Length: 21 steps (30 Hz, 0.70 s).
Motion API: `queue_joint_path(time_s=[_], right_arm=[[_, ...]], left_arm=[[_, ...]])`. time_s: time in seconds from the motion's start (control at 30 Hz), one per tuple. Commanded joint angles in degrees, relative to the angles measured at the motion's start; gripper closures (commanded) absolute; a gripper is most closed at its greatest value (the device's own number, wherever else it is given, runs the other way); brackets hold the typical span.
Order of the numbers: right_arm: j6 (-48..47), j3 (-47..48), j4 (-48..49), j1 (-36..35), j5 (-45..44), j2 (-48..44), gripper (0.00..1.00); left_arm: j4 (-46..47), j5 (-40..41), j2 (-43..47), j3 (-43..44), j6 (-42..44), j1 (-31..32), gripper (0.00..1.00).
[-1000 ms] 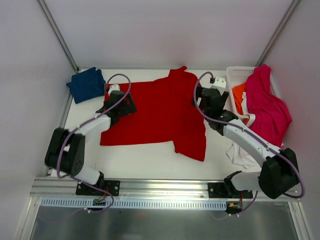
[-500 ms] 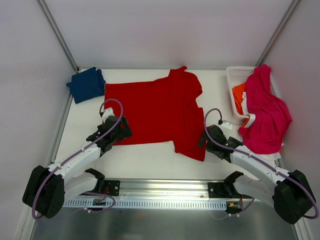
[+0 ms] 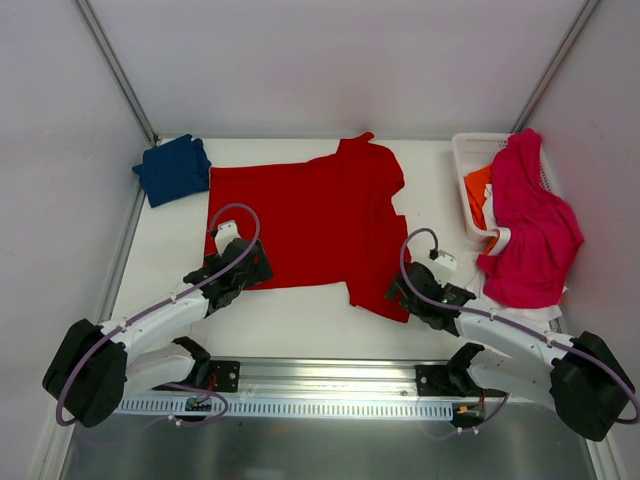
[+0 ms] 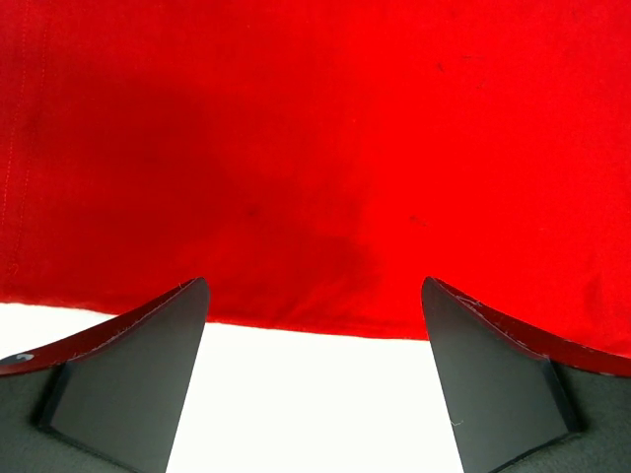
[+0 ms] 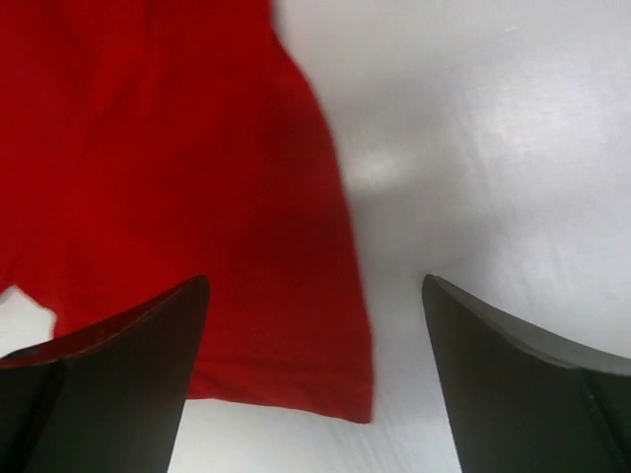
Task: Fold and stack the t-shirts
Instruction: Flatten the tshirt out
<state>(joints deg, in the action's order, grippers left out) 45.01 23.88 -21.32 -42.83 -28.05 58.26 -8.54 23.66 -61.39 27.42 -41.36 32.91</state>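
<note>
White table [image 3: 300, 322] fills mid view, matte, w/ soft glare in right wrist cam. White plastic basket [image 3: 462, 160] w/ slotted walls sits at far-right corner. Alu rail [image 3: 330, 372] runs along near edge; white slotted strip [image 3: 300, 407] just below it, then grey shiny panel [image 3: 320, 448]. Pale walls on 3 sides; thin metal struts slant up at back-left [image 3: 115, 72] & back-right [image 3: 558, 62].
</note>
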Motion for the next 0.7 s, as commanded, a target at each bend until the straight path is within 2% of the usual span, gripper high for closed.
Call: queue_joint_path(time_s=[0.0, 0.07, 0.1, 0.13, 0.17, 0.23, 0.27, 0.33, 0.57, 0.67], right_arm=[[7.98, -3.22, 7.60, -3.57, 5.64, 4.21, 0.09], [9.73, -1.74, 8.14, -7.52, 3.80, 6.42, 0.17], [10.18, -0.77, 6.75, -9.88, 3.01, 8.78, 0.29], [10.79, 0.98, 6.04, -10.95, 1.61, 9.93, 0.36], [12.10, 1.78, 5.42, -12.09, 0.99, 11.86, 0.52], [13.69, 3.18, 4.45, -14.99, -0.50, 13.19, 0.71], [15.26, 3.54, 3.92, -16.05, -0.86, 13.63, 0.86], [16.59, 5.11, 1.99, -18.69, -2.53, 14.69, 0.99], [24.67, 10.83, -15.03, -28.78, -10.44, 14.69, 1.00], [28.98, 10.40, -20.58, -32.04, -12.37, 12.85, 0.99]], left_arm=[[-0.96, 3.67, -0.58, -0.52, -2.49, 1.28, 0.10], [-1.22, 3.85, -1.10, -0.44, -2.67, 1.55, 0.10], [-1.22, 4.02, -1.19, -0.52, -2.76, 1.72, 0.10], [-1.22, 4.11, -1.28, -0.61, -2.84, 1.81, 0.10], [-1.22, 4.46, -1.37, -0.79, -2.84, 1.90, 0.10], [-1.22, 4.55, -1.28, -0.96, -2.93, 1.90, 0.10], [-1.31, 4.55, -1.11, -1.05, -2.93, 1.90, 0.10], [-1.31, 4.64, -0.84, -1.14, -2.85, 1.99, 0.10], [-1.31, 4.73, -0.93, -1.05, -2.76, 1.99, 0.10], [-1.31, 4.55, -0.67, -1.23, -2.67, 1.99, 0.10]])
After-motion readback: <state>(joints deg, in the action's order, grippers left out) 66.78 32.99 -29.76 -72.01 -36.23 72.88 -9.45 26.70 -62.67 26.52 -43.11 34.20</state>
